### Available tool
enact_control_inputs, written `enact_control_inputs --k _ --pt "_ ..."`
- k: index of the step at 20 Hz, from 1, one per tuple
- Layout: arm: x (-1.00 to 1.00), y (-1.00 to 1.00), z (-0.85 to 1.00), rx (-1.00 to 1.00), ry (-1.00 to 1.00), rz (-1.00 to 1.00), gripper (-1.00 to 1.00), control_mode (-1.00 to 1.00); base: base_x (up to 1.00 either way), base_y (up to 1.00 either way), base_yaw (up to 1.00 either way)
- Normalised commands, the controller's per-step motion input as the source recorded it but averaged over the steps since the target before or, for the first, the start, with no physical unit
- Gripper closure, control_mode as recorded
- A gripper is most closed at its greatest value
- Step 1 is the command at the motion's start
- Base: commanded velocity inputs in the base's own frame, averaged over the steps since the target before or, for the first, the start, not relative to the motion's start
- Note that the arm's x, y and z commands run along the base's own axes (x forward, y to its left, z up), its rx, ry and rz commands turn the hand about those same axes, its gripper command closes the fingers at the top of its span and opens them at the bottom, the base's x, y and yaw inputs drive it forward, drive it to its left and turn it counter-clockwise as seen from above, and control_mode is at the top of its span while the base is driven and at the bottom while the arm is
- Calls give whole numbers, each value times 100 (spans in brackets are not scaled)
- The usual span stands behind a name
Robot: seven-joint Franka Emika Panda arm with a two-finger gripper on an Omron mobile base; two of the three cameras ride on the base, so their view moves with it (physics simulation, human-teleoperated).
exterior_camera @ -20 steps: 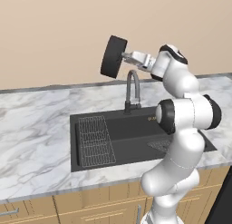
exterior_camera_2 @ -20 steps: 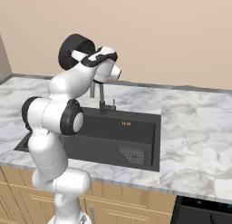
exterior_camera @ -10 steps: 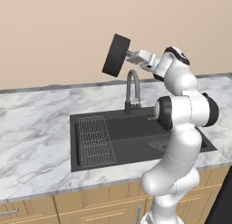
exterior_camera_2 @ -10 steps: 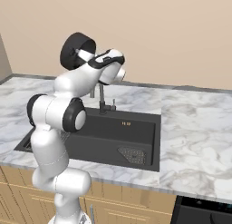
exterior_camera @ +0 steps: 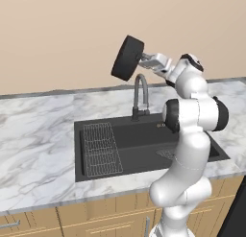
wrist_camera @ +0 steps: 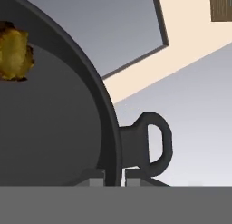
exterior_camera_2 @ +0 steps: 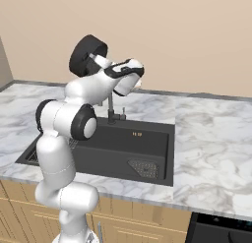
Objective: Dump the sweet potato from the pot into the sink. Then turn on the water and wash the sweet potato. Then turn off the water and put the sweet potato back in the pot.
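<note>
My gripper (exterior_camera: 144, 60) is shut on the rim of the dark pot (exterior_camera: 128, 58), which is tipped on its side high above the sink (exterior_camera: 144, 140), near the faucet (exterior_camera: 140, 94). From the right base view the pot (exterior_camera_2: 87, 55) shows its open inside beyond the gripper (exterior_camera_2: 94, 57). In the hand view the gripper (wrist_camera: 114, 178) pinches the wall of the pot (wrist_camera: 54, 119) beside a loop handle (wrist_camera: 152, 139). The orange-brown sweet potato (wrist_camera: 13, 53) lies against the pot's inside at the upper left.
A wire grid rack (exterior_camera: 100, 147) lies in the left part of the basin, and a drain strainer (exterior_camera_2: 145, 167) sits at its right. Marble counter (exterior_camera_2: 211, 134) surrounds the sink (exterior_camera_2: 118, 148), with the wall behind the faucet (exterior_camera_2: 112, 106).
The pot has tipped a little further and shifted slightly to the right in the left base view. The grip on its rim is unchanged.
</note>
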Motion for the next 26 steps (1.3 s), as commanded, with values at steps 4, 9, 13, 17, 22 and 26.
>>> enact_control_inputs --k 4,9,13,17,22,26 --pt "-11 -31 1 12 1 8 100 -100 0 0 0" --pt "-33 -28 6 13 0 9 100 -100 0 0 0" --pt "-33 -21 1 11 0 10 100 -100 0 0 0" --pt "-15 -12 0 13 2 10 100 -100 0 0 0" --pt "-2 -7 0 17 6 9 100 -100 0 0 0" --pt "0 -2 6 16 2 7 100 -100 0 0 0"
